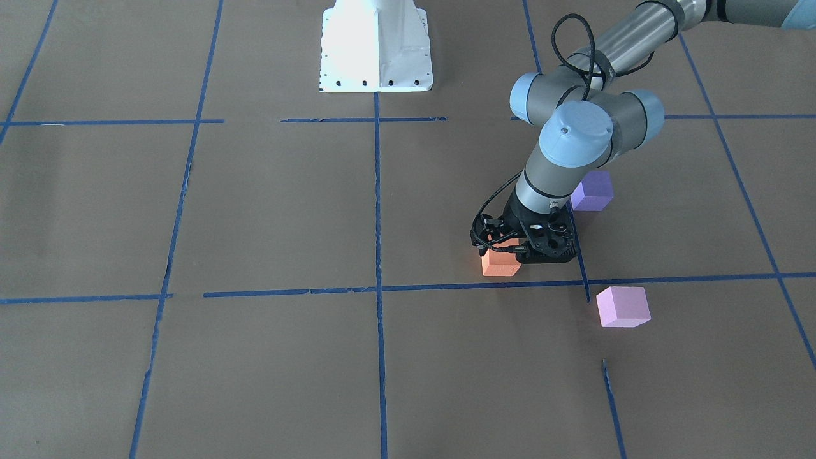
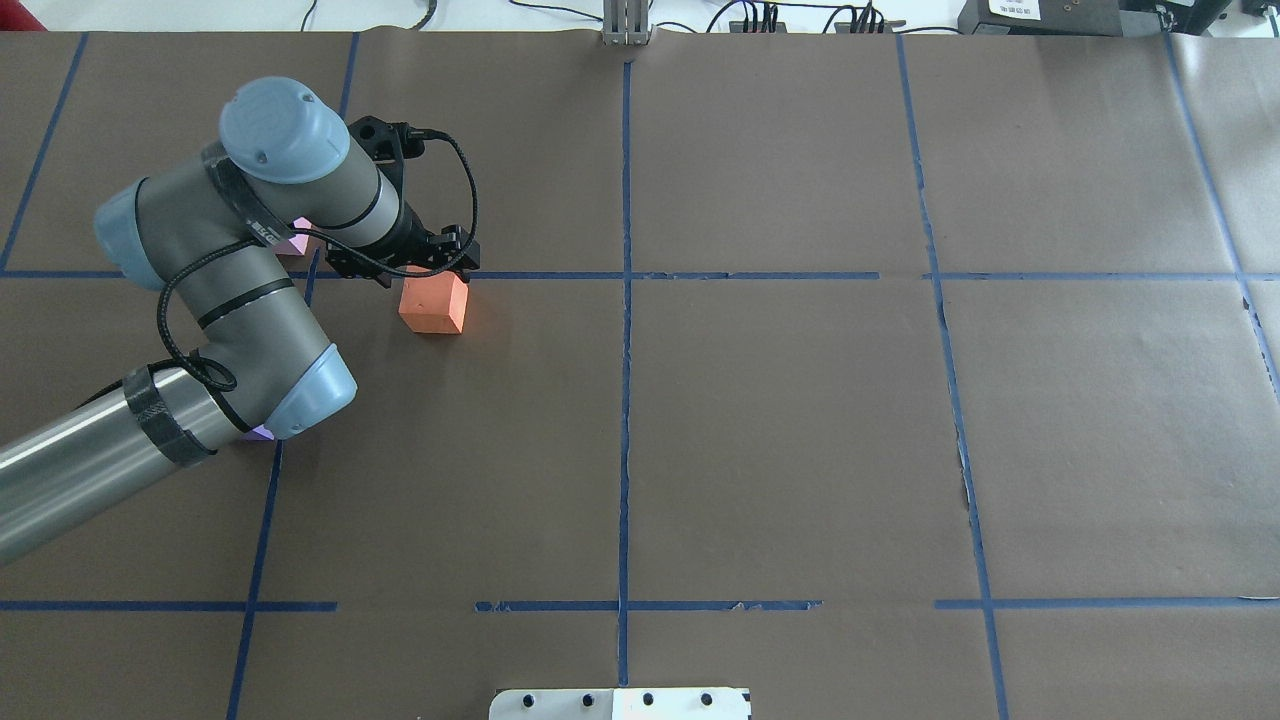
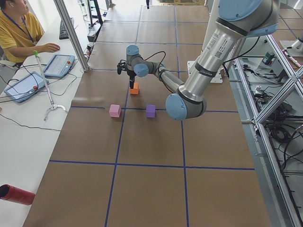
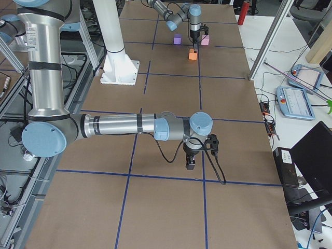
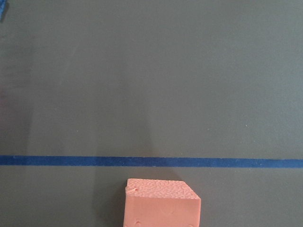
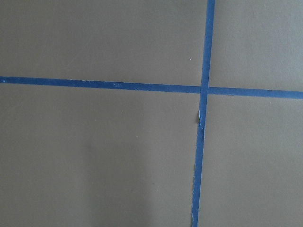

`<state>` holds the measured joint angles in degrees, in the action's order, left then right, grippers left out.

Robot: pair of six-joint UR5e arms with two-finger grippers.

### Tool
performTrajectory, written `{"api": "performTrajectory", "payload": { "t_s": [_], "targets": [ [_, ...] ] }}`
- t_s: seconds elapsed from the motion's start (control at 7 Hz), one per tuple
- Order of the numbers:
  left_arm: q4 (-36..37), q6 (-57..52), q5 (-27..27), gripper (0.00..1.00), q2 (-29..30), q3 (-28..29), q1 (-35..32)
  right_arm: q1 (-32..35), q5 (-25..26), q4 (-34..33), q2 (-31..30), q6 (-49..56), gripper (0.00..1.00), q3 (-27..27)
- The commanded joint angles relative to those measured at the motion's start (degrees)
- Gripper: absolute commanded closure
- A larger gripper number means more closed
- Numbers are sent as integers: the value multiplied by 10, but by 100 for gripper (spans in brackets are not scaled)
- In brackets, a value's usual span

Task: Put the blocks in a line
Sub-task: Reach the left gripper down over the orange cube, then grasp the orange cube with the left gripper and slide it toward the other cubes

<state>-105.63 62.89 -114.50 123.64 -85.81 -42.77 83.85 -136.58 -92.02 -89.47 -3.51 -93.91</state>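
Both jaw states can't be told: left gripper (image 1: 510,245) hides orange block (image 1: 500,263) top, right gripper shows only side-on. Left arm (image 1: 561,159) clips the violet-blue block (image 1: 594,190) robot-side of left jaws; pink-lilac block (image 1: 623,306) farther out, apart.

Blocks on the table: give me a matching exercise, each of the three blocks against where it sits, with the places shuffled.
Things:
1. orange block
2. violet block
3. pink block

Places:
A. alone on the operators' side of the crosswise blue tape line
B. farthest toward the robot's side
C. directly at the left gripper

Pairs: 1-C, 2-B, 3-A
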Motion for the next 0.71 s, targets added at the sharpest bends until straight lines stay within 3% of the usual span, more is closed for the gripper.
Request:
{"api": "performTrajectory", "payload": {
  "t_s": [0.0,0.14,0.29,0.43,0.57],
  "targets": [
    [-6,14,33,0,0,27,26,0,0,0,0,0,0,0],
    [-21,16,44,1,0,35,32,0,0,0,0,0,0,0],
    [-30,15,42,29,2,35,32,0,0,0,0,0,0,0],
    [-29,12,27,77,0,32,27,0,0,0,0,0,0,0],
    [-26,8,-21,80,-7,20,6,0,0,0,0,0,0,0]
  ]
}}
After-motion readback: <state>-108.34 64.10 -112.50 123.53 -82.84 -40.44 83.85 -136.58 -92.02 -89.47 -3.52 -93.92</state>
